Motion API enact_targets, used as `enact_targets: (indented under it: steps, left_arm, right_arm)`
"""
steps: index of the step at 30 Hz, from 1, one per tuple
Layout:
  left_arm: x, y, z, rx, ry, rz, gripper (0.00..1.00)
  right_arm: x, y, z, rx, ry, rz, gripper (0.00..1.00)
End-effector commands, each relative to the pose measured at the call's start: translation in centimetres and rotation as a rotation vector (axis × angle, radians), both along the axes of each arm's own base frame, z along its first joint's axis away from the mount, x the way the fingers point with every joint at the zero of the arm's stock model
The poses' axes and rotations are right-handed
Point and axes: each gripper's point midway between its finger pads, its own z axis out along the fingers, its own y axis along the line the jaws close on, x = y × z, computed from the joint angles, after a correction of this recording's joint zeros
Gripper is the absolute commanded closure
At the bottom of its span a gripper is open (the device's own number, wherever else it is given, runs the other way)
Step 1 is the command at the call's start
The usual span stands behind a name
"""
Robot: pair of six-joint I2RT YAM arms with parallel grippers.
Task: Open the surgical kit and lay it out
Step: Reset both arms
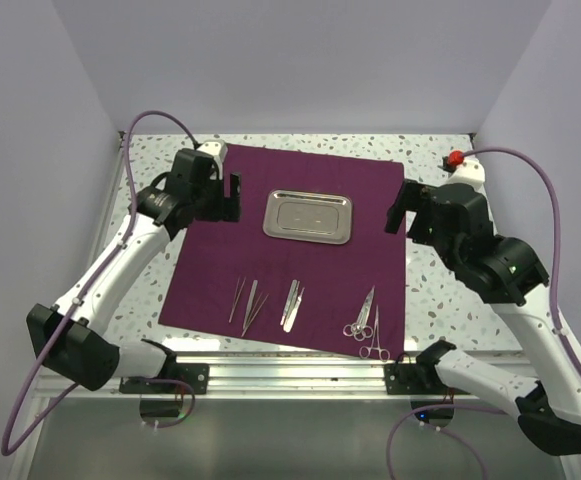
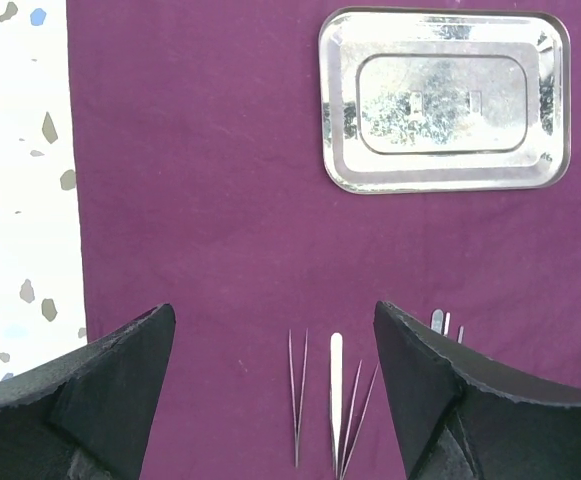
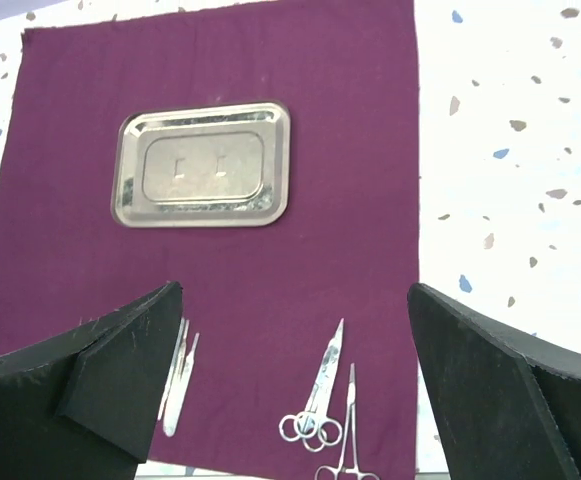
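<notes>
The maroon cloth (image 1: 300, 270) lies spread flat on the table. The empty steel tray (image 1: 308, 216) sits on its far middle, also in the left wrist view (image 2: 444, 98) and the right wrist view (image 3: 202, 165). Thin tweezers (image 1: 247, 303) (image 2: 298, 395), more tweezers (image 1: 292, 304) (image 3: 180, 375), scissors (image 1: 361, 313) (image 3: 320, 385) and forceps (image 1: 375, 340) (image 3: 347, 425) lie in a row along the near edge. My left gripper (image 1: 228, 198) hangs open and empty above the cloth's left part. My right gripper (image 1: 398, 208) hangs open and empty above the cloth's right edge.
White speckled tabletop (image 1: 445, 290) flanks the cloth on both sides. A metal rail (image 1: 290, 365) runs along the near edge. A red cable end sits on my right wrist camera. White walls enclose the back and sides.
</notes>
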Motion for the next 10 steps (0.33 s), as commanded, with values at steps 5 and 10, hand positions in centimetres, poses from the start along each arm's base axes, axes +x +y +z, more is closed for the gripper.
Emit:
enact_targets:
  steps: [5, 10]
  left_arm:
    - [1.7, 1.2, 1.1, -0.021, -0.075, 0.068, 0.14]
    - [2.5, 2.7, 0.9, 0.014, -0.103, 0.131, 0.11]
  right_arm:
    - [0.4, -1.3, 0.9, -0.047, -0.054, -0.048, 0.02]
    - [0.8, -1.3, 0.6, -0.075, -0.039, -0.046, 0.02]
